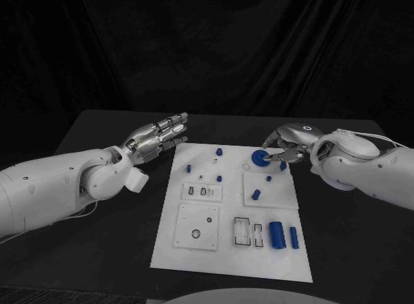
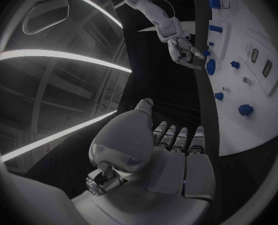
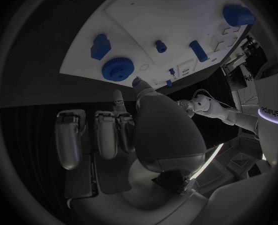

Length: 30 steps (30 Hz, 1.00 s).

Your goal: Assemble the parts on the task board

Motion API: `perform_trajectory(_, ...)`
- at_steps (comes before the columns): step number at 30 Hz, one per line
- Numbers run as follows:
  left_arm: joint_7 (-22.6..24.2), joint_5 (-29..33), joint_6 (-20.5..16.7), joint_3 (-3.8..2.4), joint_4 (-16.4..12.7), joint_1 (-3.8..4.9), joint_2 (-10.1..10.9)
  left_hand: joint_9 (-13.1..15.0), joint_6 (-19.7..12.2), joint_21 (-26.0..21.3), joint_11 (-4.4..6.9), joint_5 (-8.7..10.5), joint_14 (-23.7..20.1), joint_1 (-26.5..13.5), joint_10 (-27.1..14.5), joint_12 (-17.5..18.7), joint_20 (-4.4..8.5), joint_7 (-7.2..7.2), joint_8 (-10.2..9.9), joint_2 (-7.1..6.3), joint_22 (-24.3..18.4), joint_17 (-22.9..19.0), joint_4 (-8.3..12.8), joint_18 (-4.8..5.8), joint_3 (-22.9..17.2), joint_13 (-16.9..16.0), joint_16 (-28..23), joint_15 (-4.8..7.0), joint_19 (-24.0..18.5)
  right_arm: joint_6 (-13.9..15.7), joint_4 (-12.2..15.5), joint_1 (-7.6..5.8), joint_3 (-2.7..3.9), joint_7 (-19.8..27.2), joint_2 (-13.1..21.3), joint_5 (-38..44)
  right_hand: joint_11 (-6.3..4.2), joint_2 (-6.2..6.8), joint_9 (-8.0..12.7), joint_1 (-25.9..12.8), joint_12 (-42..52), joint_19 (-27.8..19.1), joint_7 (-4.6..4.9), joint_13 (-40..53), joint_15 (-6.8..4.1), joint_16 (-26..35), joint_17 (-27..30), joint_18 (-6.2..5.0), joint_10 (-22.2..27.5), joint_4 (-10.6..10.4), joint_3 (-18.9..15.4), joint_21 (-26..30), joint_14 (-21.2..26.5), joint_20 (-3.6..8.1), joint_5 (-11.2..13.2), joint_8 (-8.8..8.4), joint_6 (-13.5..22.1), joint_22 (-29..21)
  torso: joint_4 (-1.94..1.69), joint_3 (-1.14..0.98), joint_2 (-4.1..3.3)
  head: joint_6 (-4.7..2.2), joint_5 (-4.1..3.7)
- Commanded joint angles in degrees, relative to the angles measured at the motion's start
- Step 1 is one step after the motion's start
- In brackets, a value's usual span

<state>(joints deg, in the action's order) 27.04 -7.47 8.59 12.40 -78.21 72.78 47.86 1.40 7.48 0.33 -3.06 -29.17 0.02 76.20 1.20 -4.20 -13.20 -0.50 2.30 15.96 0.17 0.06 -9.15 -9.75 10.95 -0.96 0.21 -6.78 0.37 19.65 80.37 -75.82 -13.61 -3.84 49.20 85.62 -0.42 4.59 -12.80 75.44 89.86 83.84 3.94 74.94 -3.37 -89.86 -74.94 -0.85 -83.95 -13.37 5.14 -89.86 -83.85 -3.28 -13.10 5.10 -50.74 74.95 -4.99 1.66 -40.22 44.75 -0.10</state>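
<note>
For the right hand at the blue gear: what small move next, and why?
Probably close the fingers on the blue gear. The right hand hovers at it near the task board's far edge, fingertips beside the gear, no grip visible. The left hand is open, off the board.

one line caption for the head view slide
Right robot hand at a blue gear on the white task board.

The task board [image 1: 227,259] lies in the middle of the table [image 1: 97,253], its long sides running from the near edge toward the far edge. A toothed wheel [image 1: 261,158] sits near the board's far right corner, with a small peg [image 1: 219,152] left of it by the far edge. Two long pieces [image 1: 276,234] lie side by side near the near right corner. The left hand [image 1: 157,137] hangs beyond the board's far left corner; the right hand [image 1: 287,144] is at the wheel.
</note>
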Motion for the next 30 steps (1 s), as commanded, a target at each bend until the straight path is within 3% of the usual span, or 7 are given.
perform_trajectory(1,0.37,0.03,0.92,-0.06,0.05,-0.09,-0.18,0.08,0.2,-0.06,-0.48,-0.41,-0.02,0.09,0.18,-0.3,-0.51,0.4,0.39,0.52,0.06,-0.06,0.12,-0.55,-0.24,-0.09,-0.21,-0.6,0.07,0.55,-0.15,0.38,0.03,-1.01,-0.15,-0.3,-0.81,-0.08,-0.41,0.35,0.14,6.16,-0.88,15.06,-0.6,-0.14,-15.06,0.85,-6.05,0.09,0.37,-0.14,-6.15,0.69,-0.69,0.23,-0.12,15.05,-0.03,-0.03,-0.02,-0.14,-0.02)
perform_trajectory(4,0.26,0.03,1.14,-0.06,0.1,-0.13,-0.21,0.1,0.33,-0.05,-0.6,-0.43,-0.02,0.09,0.2,-0.35,-0.57,0.5,0.46,0.52,0.06,-0.06,0.16,-0.54,-0.31,-0.09,-0.21,-0.7,0.08,1.19,-0.22,0.66,0.03,-1.49,-0.41,-0.3,-1.58,-0.06,-1.12,0.99,0.14,6.16,-1.69,15.06,-1.29,-0.14,-15.06,0.85,-6.05,0.67,0.66,-0.14,-6.15,1.31,-1.69,0.43,-0.26,15.05,0.08,-0.08,-0.01,0.02,0.07)
perform_trajectory(9,0.1,0.03,1.3,-0.06,0.13,-0.21,-0.22,0.29,1.42,-0.11,-1.02,-0.44,-0.02,0.0,0.39,-0.73,-0.69,1.19,1.02,0.51,0.01,-0.06,0.26,-0.47,-0.62,-0.15,-0.21,-0.9,-0.02,2.77,-0.31,0.95,0.03,-2.18,-0.74,-0.3,-1.75,-0.13,-2.31,2.7,0.14,6.16,-1.78,15.06,-1.56,-0.14,-15.06,0.85,-6.05,2.32,1.25,-0.14,-6.15,1.69,-3.02,0.47,0.56,15.05,-0.01,-0.08,-0.02,0.06,0.07)
perform_trajectory(12,0.0,0.03,1.38,-0.06,0.13,-0.25,-0.2,0.33,1.7,-0.11,-1.05,-0.44,-0.02,-0.02,0.41,-0.79,-0.7,1.37,1.17,0.5,0.02,-0.06,0.28,-0.47,-0.68,-0.16,-0.21,-0.9,-0.01,3.63,-0.22,1.11,0.03,-2.33,-0.74,-0.3,-2.48,-0.16,-3.92,4.28,0.14,6.16,-2.76,15.06,-2.13,-0.14,-15.06,0.85,-6.05,4.01,1.74,-0.14,-6.15,2.14,-4.74,0.35,2.47,15.05,-0.05,-0.06,0.0,0.08,0.06)
perform_trajectory(16,-0.11,0.03,1.42,-0.06,0.19,-0.31,-0.14,0.35,1.81,-0.07,-1.16,-0.44,-0.02,-0.04,0.51,-1.01,-0.73,1.48,1.26,0.47,0.05,-0.06,0.31,-0.48,-0.71,-0.21,-0.21,-0.9,0.05,2.57,-0.43,1.21,0.03,-3.21,-0.96,-0.3,-2.21,0.0,-7.3,4.16,0.14,6.16,-2.09,15.06,-2.08,-0.14,-15.06,0.85,-6.05,4.92,1.43,-0.14,-6.15,2.28,-4.44,0.44,6.17,15.05,0.11,-0.03,0.03,0.02,0.13)
perform_trajectory(21,-0.09,0.03,1.58,-0.06,0.27,-0.37,-0.26,0.35,1.85,-0.05,-1.27,-0.45,-0.02,-0.07,0.57,-1.14,-0.76,1.52,1.3,0.46,0.07,-0.06,0.32,-0.49,-0.74,-0.23,-0.21,-0.91,0.09,1.29,-0.8,1.44,0.03,-4.0,-1.27,-0.3,-1.58,-0.29,-10.16,2.84,0.14,6.16,-1.26,15.06,-1.59,-0.14,-15.06,0.85,-6.05,4.31,0.99,-0.14,-6.15,1.88,-3.42,1.21,7.56,15.05,-0.07,-0.01,0.0,0.17,-0.06)
perform_trajectory(30,-0.02,0.03,1.66,-0.06,0.5,-0.45,-0.26,0.36,1.91,-0.02,-1.4,-0.46,-0.02,-0.08,0.65,-1.3,-0.8,1.58,1.36,0.47,0.09,-0.06,0.35,-0.51,-0.79,-0.26,-0.21,-0.92,0.13,-0.03,-1.7,1.83,0.04,-4.53,-1.93,-0.3,-0.86,-0.36,-11.46,0.66,0.14,6.16,-0.49,15.06,-0.98,-0.14,-15.06,0.85,-6.05,2.94,0.34,-0.14,-6.15,1.29,-1.75,1.61,7.44,15.05,-0.03,0.0,-0.02,0.22,0.02)
